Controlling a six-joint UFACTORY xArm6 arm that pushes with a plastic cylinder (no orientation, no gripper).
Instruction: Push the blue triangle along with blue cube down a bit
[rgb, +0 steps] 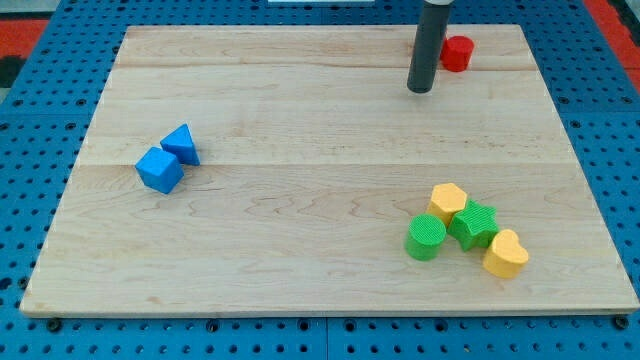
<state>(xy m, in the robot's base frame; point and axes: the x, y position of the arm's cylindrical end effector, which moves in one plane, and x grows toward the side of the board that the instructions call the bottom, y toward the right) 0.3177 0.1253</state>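
A: Firstly, the board (300, 250). Its condition?

B: A pale wooden board on a blue pegboard (30, 150); all four edges are in view. The middle is bare wood from the view's top to its bottom.

A: The rod?

B: A dark rod comes down at the view's top right. My tip (420, 90) rests near the top edge, just left of a red block (457, 53), well apart from both blue blocks. It carries no jaws, so nothing is gripped.

A: The blue pair?

B: At the view's left. The blue cube (160, 170) touches the blue triangle (181, 144), which sits to its upper right. Bare wood lies below them down to the bottom edge.

A: Others?

B: A cluster at lower right: green cylinder (425, 238), green star-like block (474, 224), two yellow blocks (448, 201) (505, 254), packed close together.
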